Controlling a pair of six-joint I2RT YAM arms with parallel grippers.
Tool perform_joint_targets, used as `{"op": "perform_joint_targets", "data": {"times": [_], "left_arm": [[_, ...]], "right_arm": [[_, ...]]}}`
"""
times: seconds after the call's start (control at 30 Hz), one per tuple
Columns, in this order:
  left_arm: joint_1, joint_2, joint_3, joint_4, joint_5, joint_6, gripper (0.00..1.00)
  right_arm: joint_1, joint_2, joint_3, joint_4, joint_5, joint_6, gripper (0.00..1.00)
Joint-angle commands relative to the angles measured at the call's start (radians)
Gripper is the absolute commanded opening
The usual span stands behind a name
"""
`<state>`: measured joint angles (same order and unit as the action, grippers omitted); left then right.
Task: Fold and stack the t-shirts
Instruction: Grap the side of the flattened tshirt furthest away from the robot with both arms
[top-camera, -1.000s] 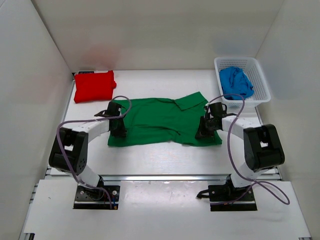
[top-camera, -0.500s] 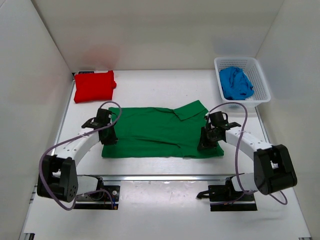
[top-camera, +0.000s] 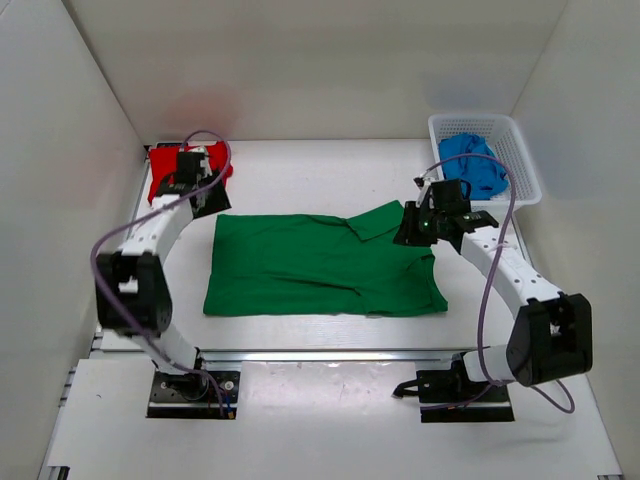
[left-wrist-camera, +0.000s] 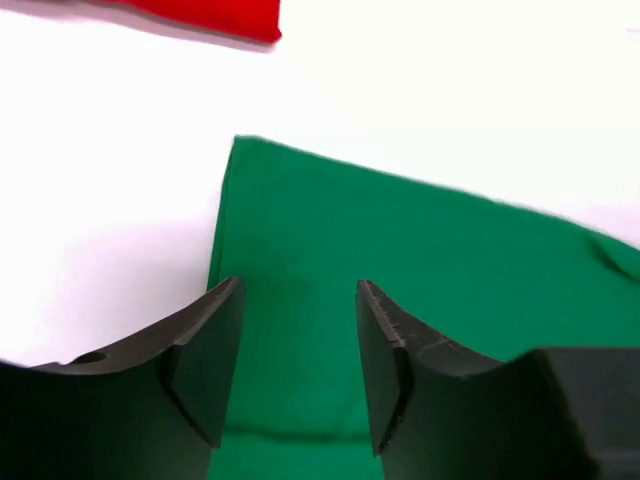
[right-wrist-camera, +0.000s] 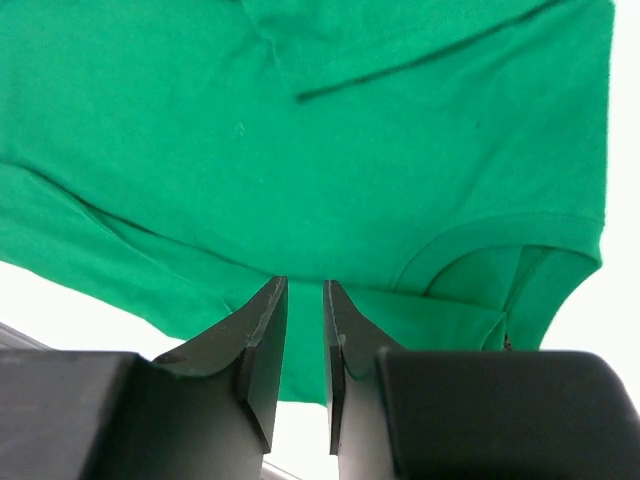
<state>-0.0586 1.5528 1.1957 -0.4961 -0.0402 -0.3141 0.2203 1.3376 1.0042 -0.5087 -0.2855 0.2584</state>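
Arm (top-camera: 150, 235) outstretched, left claw (left-wrist-camera: 300, 290) near green shirt (left-wrist-camera: 420, 260)

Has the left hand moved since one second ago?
Yes. The left hand left the green shirt's left edge and went toward the far wall; it is now by the red shirt.

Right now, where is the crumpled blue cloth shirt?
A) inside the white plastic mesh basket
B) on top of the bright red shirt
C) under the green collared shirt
A: the crumpled blue cloth shirt lies bunched up inside the white plastic mesh basket, away from the other shirts.
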Motion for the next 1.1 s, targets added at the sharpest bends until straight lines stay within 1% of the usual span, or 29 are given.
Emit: {"op": "perform_joint_targets", "data": {"times": [0.0,0.07,0.2,0.23,0.3,0.4,0.47,0.67,0.7,0.73,0.77,0.8,0.83,0.87,0.9,0.93,1.0,1.07], "left_arm": [[0.014,0.166,0.138,-0.028,-0.026,0.015,0.58],[0.019,0.236,0.194,-0.045,-0.023,0.004,0.55],[0.034,0.380,0.307,-0.088,-0.023,-0.011,0.55],[0.036,0.403,0.323,-0.099,-0.029,-0.011,0.53],[0.037,0.441,0.330,-0.099,-0.032,-0.023,0.52],[0.045,0.466,0.300,-0.065,-0.036,-0.019,0.51],[0.049,0.470,0.286,-0.044,-0.053,-0.023,0.53],[0.049,0.520,0.306,-0.056,-0.075,-0.013,0.58],[0.051,0.520,0.303,-0.052,-0.067,-0.014,0.60],[0.058,0.526,0.300,-0.047,-0.066,-0.019,0.60],[0.056,0.529,0.286,-0.039,-0.063,-0.023,0.59],[0.057,0.532,0.285,-0.026,-0.046,-0.026,0.52],[0.057,0.532,0.278,-0.019,-0.038,-0.031,0.32],[0.059,0.529,0.278,-0.016,-0.021,-0.028,0.24],[0.057,0.535,0.280,-0.019,-0.018,-0.026,0.13],[0.056,0.538,0.285,-0.021,-0.010,-0.026,0.06],[0.057,0.532,0.282,-0.016,-0.013,-0.017,0.04],[0.057,0.527,0.269,-0.007,-0.017,-0.017,0.10]], "right_arm": [[-0.002,0.037,0.022,0.028,-0.017,-0.021,0.19],[-0.007,0.064,0.025,0.038,-0.024,-0.022,0.19],[-0.026,0.110,0.043,0.053,-0.027,-0.028,0.19],[-0.039,0.121,0.059,0.056,-0.024,-0.034,0.18],[-0.036,0.142,0.074,0.061,-0.034,-0.039,0.18],[-0.042,0.184,0.108,0.056,-0.030,-0.041,0.17],[-0.039,0.201,0.114,0.055,-0.032,-0.051,0.17],[-0.030,0.273,0.157,0.058,-0.023,-0.057,0.18],[-0.030,0.282,0.160,0.077,-0.021,-0.051,0.18],[-0.038,0.302,0.168,0.091,-0.018,-0.045,0.22],[-0.039,0.319,0.177,0.108,-0.015,-0.044,0.29],[-0.041,0.346,0.185,0.131,-0.008,-0.033,0.32],[-0.048,0.357,0.189,0.148,0.008,-0.022,0.36],[-0.053,0.382,0.214,0.160,0.026,-0.010,0.37],[-0.059,0.406,0.229,0.165,0.028,-0.013,0.38],[-0.062,0.429,0.246,0.174,0.048,-0.013,0.38],[-0.070,0.458,0.275,0.174,0.089,-0.002,0.38],[-0.071,0.486,0.301,0.194,0.111,-0.001,0.38]]}}
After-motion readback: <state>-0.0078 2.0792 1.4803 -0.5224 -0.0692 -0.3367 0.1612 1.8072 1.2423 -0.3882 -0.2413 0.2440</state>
